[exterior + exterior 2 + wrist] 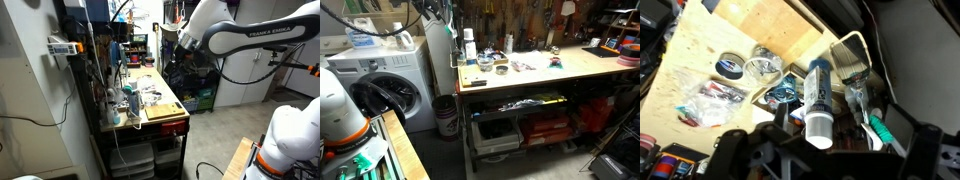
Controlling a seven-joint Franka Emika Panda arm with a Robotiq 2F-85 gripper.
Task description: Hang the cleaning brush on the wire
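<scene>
A short dark object (pixel 475 84) lies at the near left corner of the wooden workbench (pixel 570 68); it may be the cleaning brush, but it is too small to tell. In the wrist view I cannot pick out a dark brush. That view shows a pale-framed mesh tool (pixel 850 58), a white-capped tube (pixel 818 95) and a teal-handled tool (pixel 880 128). My gripper (pixel 174 52) hangs high over the near end of the bench (pixel 160 95). Its dark fingers (pixel 840 132) stand wide apart and hold nothing. I cannot make out the wire for certain.
The bench carries a tape roll (pixel 728 67), a clear bowl (pixel 764 68), a packet (pixel 710 100) and a pale wooden board (pixel 162 110). Tools hang on the wall behind (pixel 520 20). A washing machine (pixel 390 85) and a bin (pixel 446 115) stand beside the bench.
</scene>
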